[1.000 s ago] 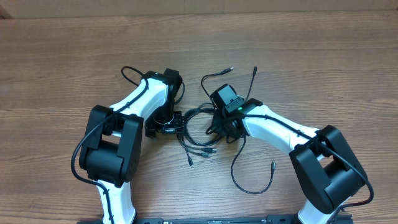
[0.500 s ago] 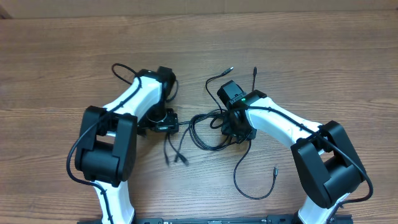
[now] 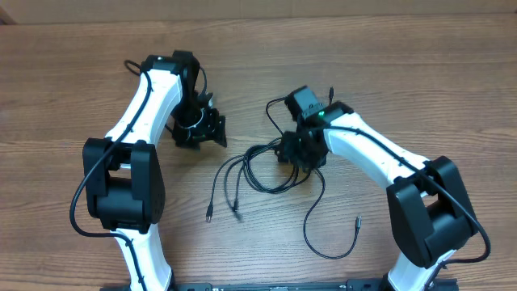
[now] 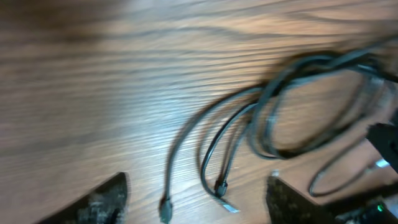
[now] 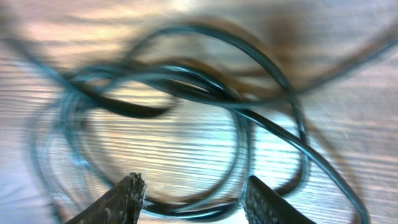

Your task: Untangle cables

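Brown wood-grain tabletop [image 3: 420, 65] carried the black cables [image 3: 260, 171], a loose knot of overlapping loops near its middle, between the two arms. Three strands ran out of the knot toward the near-left and ended in small plugs [image 3: 210, 217] lying free on the wood; another strand curled away on the near-right side in a wide bend. The left tool [image 3: 212, 131] stood off to the left of the knot, apart from it, its jaws spread wide with nothing between them; its wrist view showed bare wood and the loose ends beyond the fingers [image 4: 102, 199]. The right tool [image 3: 292, 155] hung over the knot's right edge, jaws parted; in its blurred wrist view the loops lay just past the fingertips [image 5: 127, 196], and whether any strand touched them could not be told.
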